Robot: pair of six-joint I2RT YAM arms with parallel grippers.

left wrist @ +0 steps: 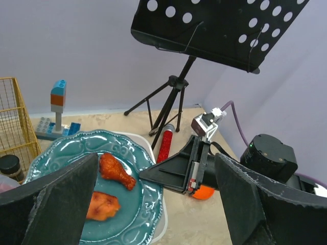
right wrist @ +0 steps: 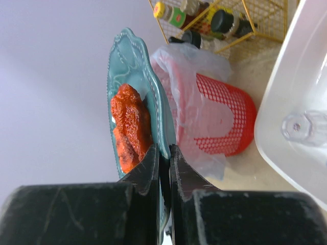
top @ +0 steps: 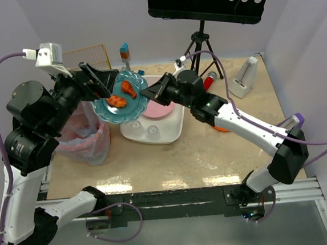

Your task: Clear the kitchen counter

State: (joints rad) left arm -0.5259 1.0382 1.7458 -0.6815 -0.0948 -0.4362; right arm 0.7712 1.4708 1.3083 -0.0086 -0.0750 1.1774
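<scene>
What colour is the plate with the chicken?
The plate is teal, with raised scrollwork on its rim; clearest in the left wrist view.

Left of the teal plate (top: 132, 109), the bagged red basket (top: 91, 143) is lying largely hidden under the left arm (top: 48, 109). The plate is covering part of the white tub (top: 167, 128) below it. Right of the plate, something orange (top: 221, 130) is peeking from under the right arm (top: 250, 126); I cannot tell what. Behind the plate, the music stand (top: 210, 1) is running off the top edge. The right hand (right wrist: 163, 153) is hiding the plate's right rim.

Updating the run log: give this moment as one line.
right gripper: shut on plate rim | left gripper: open, near plate | chicken: two pieces on plate
</scene>
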